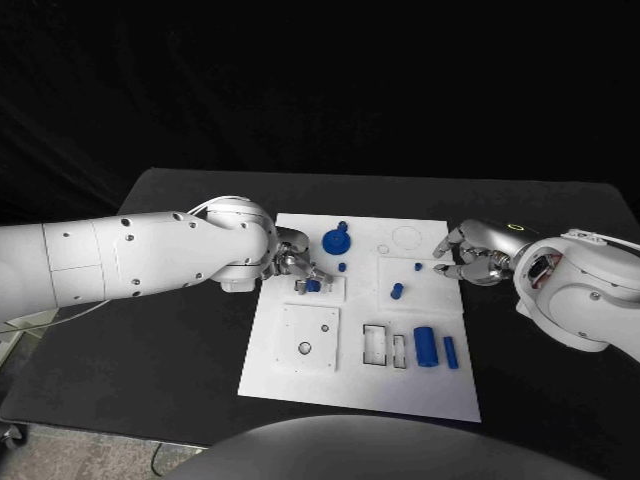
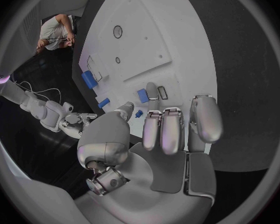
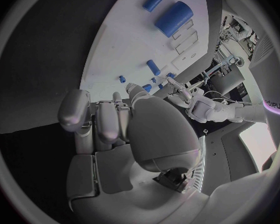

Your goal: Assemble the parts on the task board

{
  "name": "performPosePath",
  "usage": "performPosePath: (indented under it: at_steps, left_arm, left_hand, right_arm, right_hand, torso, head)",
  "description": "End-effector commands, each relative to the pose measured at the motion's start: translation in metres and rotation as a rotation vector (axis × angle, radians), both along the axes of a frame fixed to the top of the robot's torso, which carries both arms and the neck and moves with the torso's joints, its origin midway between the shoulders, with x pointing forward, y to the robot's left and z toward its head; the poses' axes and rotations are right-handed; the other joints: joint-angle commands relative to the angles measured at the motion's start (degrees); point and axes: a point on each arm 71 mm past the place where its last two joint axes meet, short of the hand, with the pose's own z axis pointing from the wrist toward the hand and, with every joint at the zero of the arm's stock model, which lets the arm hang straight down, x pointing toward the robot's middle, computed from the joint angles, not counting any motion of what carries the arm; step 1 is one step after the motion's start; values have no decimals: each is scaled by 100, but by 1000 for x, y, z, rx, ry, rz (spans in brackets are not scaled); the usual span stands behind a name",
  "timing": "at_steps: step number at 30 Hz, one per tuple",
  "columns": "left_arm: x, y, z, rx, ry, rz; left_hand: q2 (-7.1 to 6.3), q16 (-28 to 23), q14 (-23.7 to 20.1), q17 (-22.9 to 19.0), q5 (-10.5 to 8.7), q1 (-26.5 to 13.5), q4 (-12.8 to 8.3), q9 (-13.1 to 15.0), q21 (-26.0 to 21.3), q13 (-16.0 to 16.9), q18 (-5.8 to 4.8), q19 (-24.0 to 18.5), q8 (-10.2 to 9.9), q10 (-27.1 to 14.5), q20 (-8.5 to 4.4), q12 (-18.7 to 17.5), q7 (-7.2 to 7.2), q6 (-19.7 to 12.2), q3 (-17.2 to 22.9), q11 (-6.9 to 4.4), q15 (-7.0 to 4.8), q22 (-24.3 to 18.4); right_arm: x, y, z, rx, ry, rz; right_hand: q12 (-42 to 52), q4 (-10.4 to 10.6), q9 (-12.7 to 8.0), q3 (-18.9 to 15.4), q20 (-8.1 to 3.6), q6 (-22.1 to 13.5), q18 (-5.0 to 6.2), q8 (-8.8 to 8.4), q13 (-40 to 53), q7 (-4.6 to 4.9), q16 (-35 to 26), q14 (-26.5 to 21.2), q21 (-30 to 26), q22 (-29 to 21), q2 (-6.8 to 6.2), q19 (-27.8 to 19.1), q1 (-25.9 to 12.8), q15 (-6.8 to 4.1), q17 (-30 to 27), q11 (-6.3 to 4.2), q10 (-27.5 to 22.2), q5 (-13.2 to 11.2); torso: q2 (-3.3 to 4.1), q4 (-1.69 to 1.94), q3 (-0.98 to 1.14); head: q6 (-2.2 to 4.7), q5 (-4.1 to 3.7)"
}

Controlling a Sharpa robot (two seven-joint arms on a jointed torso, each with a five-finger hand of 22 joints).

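Note:
The white task board (image 1: 361, 330) lies mid-table. My left hand (image 1: 294, 266) hovers over its far left part, and one fingertip (image 2: 152, 90) is above a small blue block (image 2: 142, 95) (image 1: 313, 285) lying beside a slot; the thumb stands apart from it. My right hand (image 1: 472, 262) is at the board's far right edge and holds nothing, its fingers (image 3: 132, 90) pointing at a tiny blue piece (image 1: 417, 267) (image 3: 122, 78). Also on the board are a blue peg (image 1: 397, 291), a round blue part (image 1: 335, 240), a blue cylinder (image 1: 427, 346) and a thin blue bar (image 1: 451, 351).
A raised white plate with a round hole (image 1: 306, 340) takes up the board's near left. Two rectangular slots (image 1: 385, 345) sit beside the cylinder. Black table (image 1: 162, 350) surrounds the board on every side.

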Motion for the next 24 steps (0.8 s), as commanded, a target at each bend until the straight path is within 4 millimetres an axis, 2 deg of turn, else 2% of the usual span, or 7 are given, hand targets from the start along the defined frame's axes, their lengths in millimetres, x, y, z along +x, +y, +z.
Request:
performPosePath:
  at_steps: [1,24]
  left_arm:
    - [-2,-3,-1,-10,8,-2]
    - [0,-7,0,-38,-1,15]
  left_hand:
    - [39,20,520,1281,-14,40,-19,22,0,1311,75,35,47,418,-6,35,-7,56,-48,-6,-8,547]
    - [134,-14,519,1272,62,443,-163,201,13,1324,71,60,212,434,-25,61,-49,97,-103,-39,-31,582]
  right_arm:
    - [0,0,-1,-7,7,-3]
    - [1,-1,-3,-8,11,-5]
  right_hand:
    - [-36,-4,-9,29,-1,48,31,-14,-1348,4,-35,122,-18,536,-15,-28,44,0,-5,-34,-8,21]
    - [-34,-5,-10,34,0,49,32,-14,-1345,6,-41,121,-22,536,-17,-28,42,1,-13,-33,-6,21]
  torso:
    - [2,-3,-2]
    - [-2,-2,1]
  head:
    - [1,9]
    - [1,2]
